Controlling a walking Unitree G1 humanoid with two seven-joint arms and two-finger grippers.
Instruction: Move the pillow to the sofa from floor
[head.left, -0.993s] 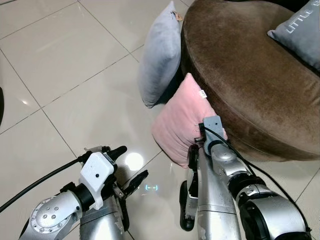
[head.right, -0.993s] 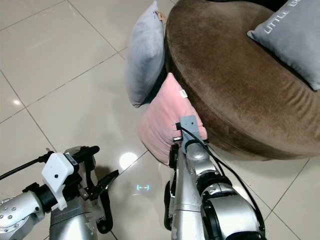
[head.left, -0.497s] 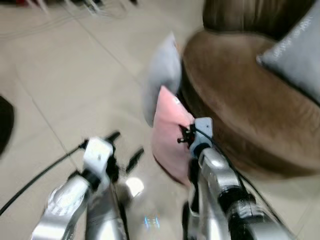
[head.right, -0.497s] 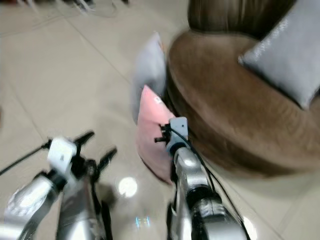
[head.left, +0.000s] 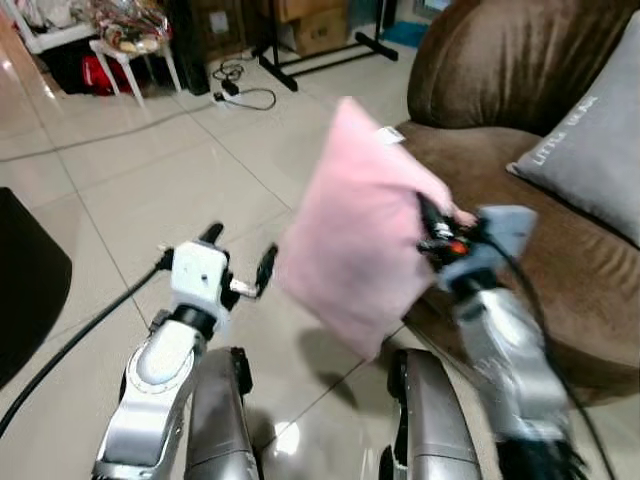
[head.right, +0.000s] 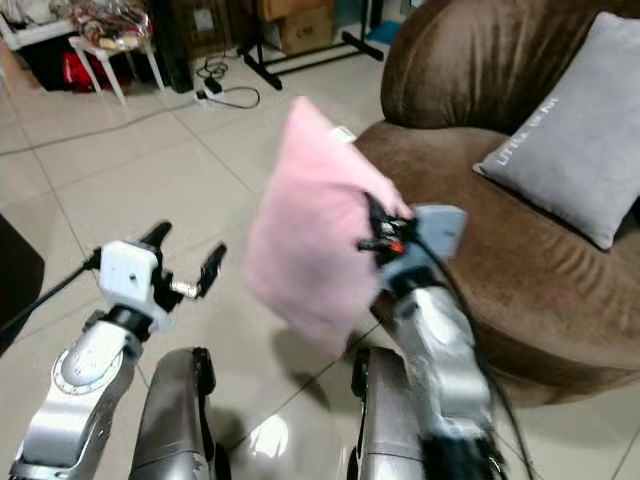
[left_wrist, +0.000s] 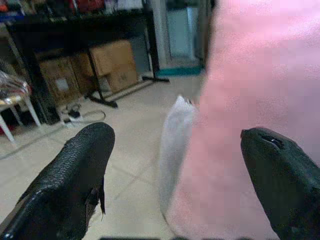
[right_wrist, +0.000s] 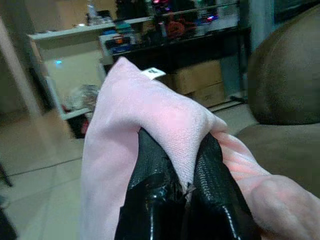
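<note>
A pink pillow (head.left: 355, 225) hangs in the air in front of the brown sofa (head.left: 560, 270), lifted off the floor. My right gripper (head.left: 432, 222) is shut on its right edge, the fabric pinched between both black fingers (right_wrist: 150, 175). My left gripper (head.left: 238, 262) is raised to the left of the pillow, open, with nothing between its fingers (left_wrist: 75, 175). In the left wrist view the pink pillow (left_wrist: 260, 100) fills the space beyond one fingertip, with a grey pillow (left_wrist: 175, 145) standing behind it.
A grey pillow with lettering (head.right: 575, 130) leans on the sofa seat. Tiled floor (head.left: 130, 190) stretches to the left. At the back stand a white stool (head.left: 125, 50), cardboard boxes (head.left: 315, 25), a black stand and a cable (head.left: 240, 90). A dark object (head.left: 25, 270) sits at the left edge.
The right gripper has lifted the pink pillow off the floor and up beside the sofa. The camera has tilted up, so the room behind now shows. The left arm has risen too.
</note>
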